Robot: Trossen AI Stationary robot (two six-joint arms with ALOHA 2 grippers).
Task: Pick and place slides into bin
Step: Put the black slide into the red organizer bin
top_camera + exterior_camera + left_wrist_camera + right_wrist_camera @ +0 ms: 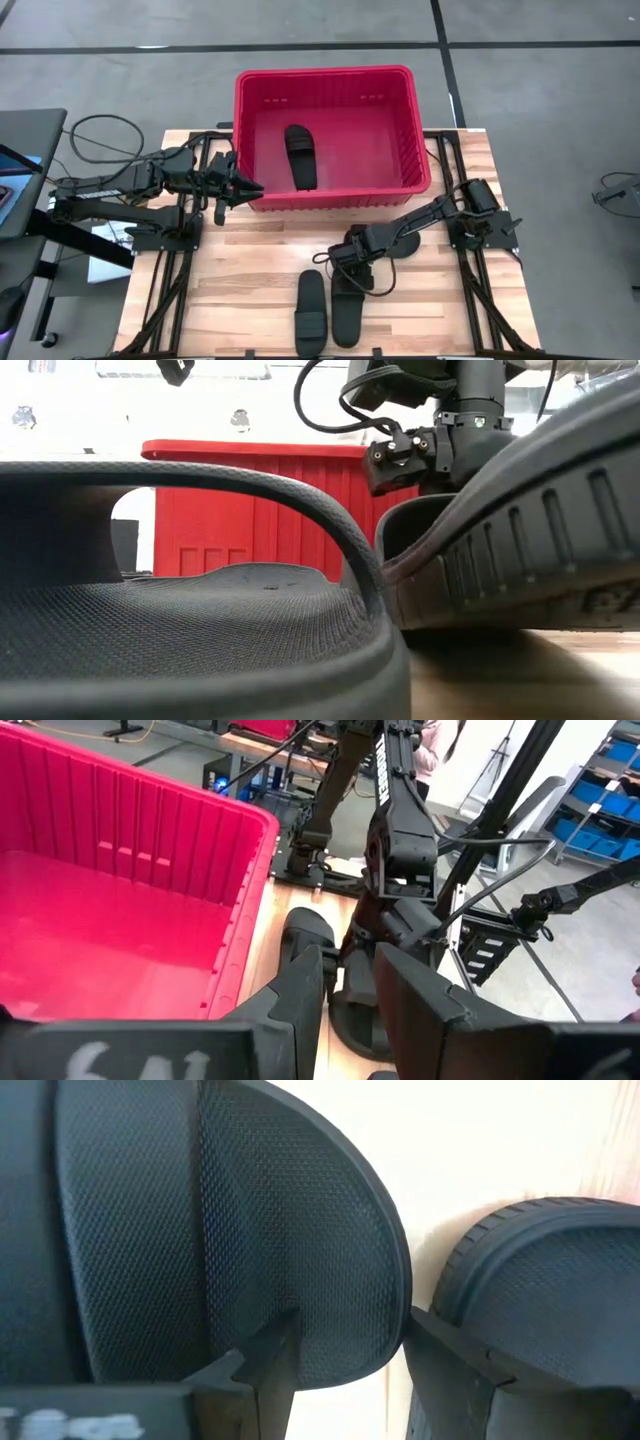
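Note:
The red bin (330, 72) stands at the table's far middle with one black slide (300, 155) lying flat on its floor. My right gripper (340, 262) is down over the far end of a slide (348, 305) near the table's front and still part open. A second slide (310, 312) lies flat just left of it, and a third (403, 247) lies under my right arm. My left gripper (250, 187) hovers at the bin's near left corner, slightly open and empty. My right gripper comes from above at the slide's rounded end (385, 1320). One finger (265, 1365) is on the textured footbed and the other (450, 1365) is outside the rim. In the low view the slide (540, 530) is tilted, showing its ribbed underside.
The bin's lattice wall (150, 830) rises beside my left gripper. Another slide (540, 1280) lies close beside the one at my right gripper. Bare wood lies between the bin and the front slides. Arm mounts and cables stand at both table sides.

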